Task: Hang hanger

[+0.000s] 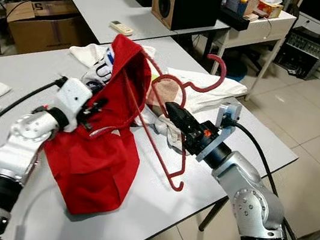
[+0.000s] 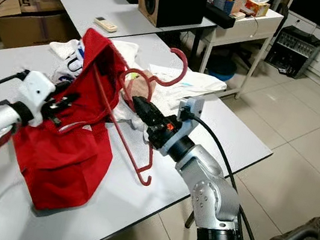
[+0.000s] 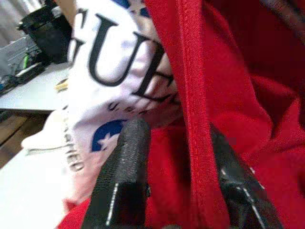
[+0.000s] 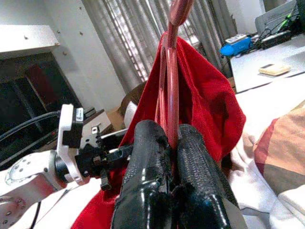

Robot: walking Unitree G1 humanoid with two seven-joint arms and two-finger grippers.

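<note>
A dark red plastic hanger point(image 1: 174, 128) is held tilted above the white table point(image 1: 214, 165), its hook point(image 1: 216, 74) pointing up and away. My right gripper point(image 1: 173, 113) is shut on the hanger's neck; in the right wrist view the fingers point(image 4: 147, 162) pinch the red bar point(image 4: 171, 86). A red garment point(image 1: 104, 147) drapes over one arm of the hanger and hangs down to the table. My left gripper point(image 1: 94, 112) is open around the garment's edge; in the left wrist view the hem point(image 3: 195, 109) runs between the fingers point(image 3: 128, 162).
Crumpled white clothes with printed letters point(image 1: 101, 65) and a striped cloth point(image 1: 161, 93) lie behind the hanger. A second table holds a remote point(image 1: 121, 27) and a speaker point(image 1: 182, 1). A cardboard box point(image 1: 45, 19) stands on the floor at left. The table's front edge is near.
</note>
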